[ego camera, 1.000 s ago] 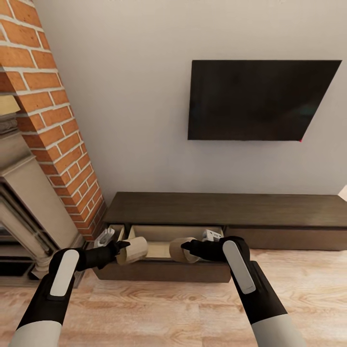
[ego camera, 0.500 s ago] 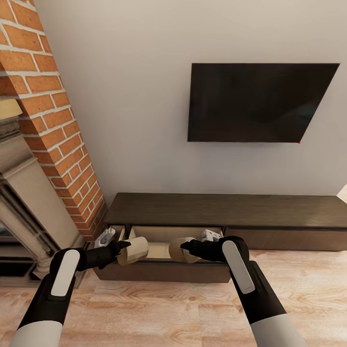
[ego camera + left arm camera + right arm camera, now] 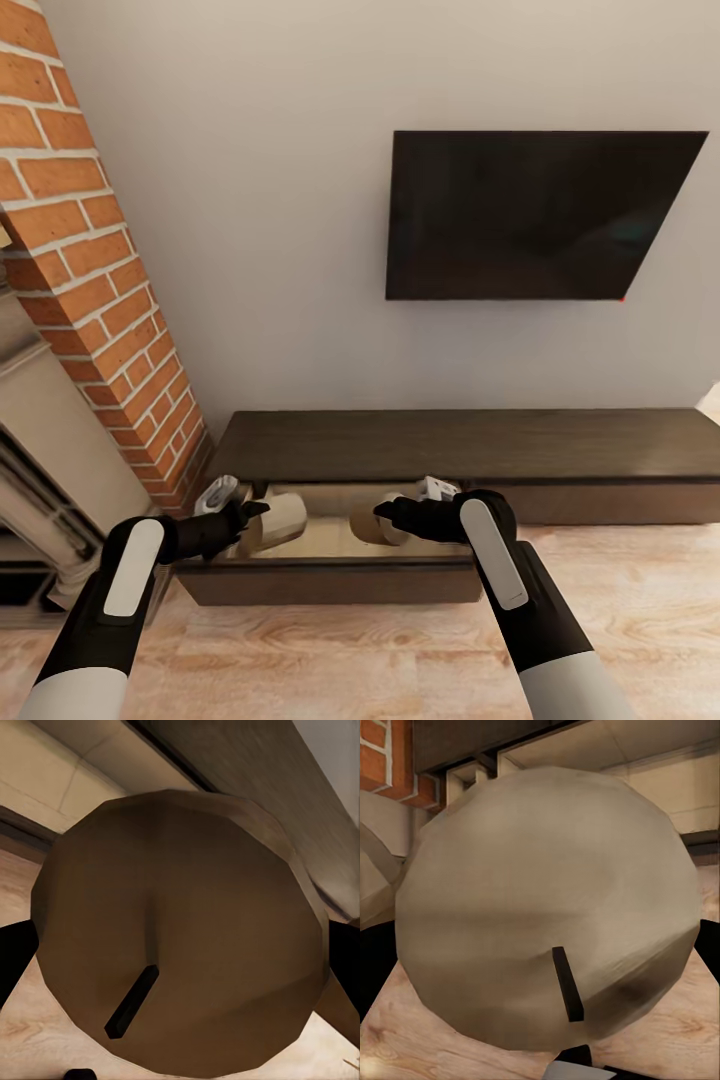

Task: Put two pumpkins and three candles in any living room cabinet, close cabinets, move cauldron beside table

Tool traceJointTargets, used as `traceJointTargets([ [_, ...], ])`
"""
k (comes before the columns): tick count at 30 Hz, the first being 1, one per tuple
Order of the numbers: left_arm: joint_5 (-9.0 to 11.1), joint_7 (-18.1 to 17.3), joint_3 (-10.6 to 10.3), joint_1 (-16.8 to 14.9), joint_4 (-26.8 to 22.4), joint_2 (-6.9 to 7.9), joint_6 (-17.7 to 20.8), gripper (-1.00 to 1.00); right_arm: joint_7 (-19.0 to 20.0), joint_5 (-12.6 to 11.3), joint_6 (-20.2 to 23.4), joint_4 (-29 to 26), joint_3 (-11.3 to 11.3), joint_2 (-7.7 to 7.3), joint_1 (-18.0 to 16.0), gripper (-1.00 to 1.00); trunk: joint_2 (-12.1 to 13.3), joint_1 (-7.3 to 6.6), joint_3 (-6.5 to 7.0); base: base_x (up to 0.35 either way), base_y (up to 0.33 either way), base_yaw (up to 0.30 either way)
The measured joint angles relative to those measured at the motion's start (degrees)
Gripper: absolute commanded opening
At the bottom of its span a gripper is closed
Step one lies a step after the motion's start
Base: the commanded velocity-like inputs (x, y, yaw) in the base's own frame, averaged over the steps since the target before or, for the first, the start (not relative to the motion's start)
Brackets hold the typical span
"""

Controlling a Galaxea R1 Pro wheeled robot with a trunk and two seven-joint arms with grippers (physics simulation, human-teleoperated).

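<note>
Overhead, a pale grey wall (image 3: 290, 250) takes up most of the head view, with a red brick chimney column (image 3: 90, 270) slanting down its left side and a dark flat television (image 3: 535, 215) hung on it to the right. Below the television runs the cabinet (image 3: 480, 445), long, low and dark brown, with its leftmost drawer (image 3: 330, 580) pulled out over the light wooden floor (image 3: 350, 660) so that the pale inside shows. Both black-sleeved arms reach in from the bottom of the head view toward that open drawer. The left gripper (image 3: 250, 515) is closed around a candle (image 3: 272, 522), a stubby beige cylinder lying on its side, tilted, just above the left part of the drawer. The right gripper (image 3: 385, 515) is likewise clamped on a second candle (image 3: 372, 525), also on its side, above the middle of the drawer; the two candles are near each other but apart. In the left wrist view the left-hand candle's round end (image 3: 180, 937) faces the camera with a short dark wick (image 3: 131, 1001), and black fingers (image 3: 15, 960) press at either edge. In the right wrist view the other candle's paler end (image 3: 547, 907) and its wick (image 3: 568, 984) face the camera, with the drawer's beige interior (image 3: 660, 765) behind it.
</note>
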Motion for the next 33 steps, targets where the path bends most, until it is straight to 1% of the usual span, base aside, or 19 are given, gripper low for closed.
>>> traceJointTargets([
  [14, -0.1, 0.0, 0.1, 0.0, 0.0, 0.04, 0.0, -1.0, 0.0, 0.2, 0.0, 0.0, 0.0, 0.0, 0.0, -1.0, 0.0, 0.0, 0.0, 0.275, 0.005, -0.001],
  [18, -0.1, 0.0, 0.1, 0.0, 0.1, 0.04, 0.0, -1.0, 0.0, 0.2, 0.0, 0.0, 0.0, 0.0, 0.0, -1.0, 0.0, 0.0, 0.0, 0.198, 0.094, 0.011],
  [24, -0.2, 0.0, 0.0, 0.0, 0.1, -0.01, 0.0, -1.0, 0.0, 0.1, -0.1, 0.0, 0.1, 0.0, 0.0, -1.0, 0.0, 0.0, 0.0, 0.177, 0.103, 0.153],
  [28, 0.2, 0.0, 0.0, 0.0, 0.1, -0.04, 0.0, -1.0, 0.0, 0.2, -0.1, 0.0, 0.0, 0.0, 0.0, -1.0, 0.0, 0.0, 0.0, 0.174, 0.023, 0.029],
  [33, 0.2, 0.0, 0.0, 0.0, 0.1, -0.04, 0.0, -1.0, 0.0, 0.2, -0.1, 0.0, 0.0, 0.0, 0.0, -1.0, 0.0, 0.0, 0.0, 0.199, 0.003, 0.004],
])
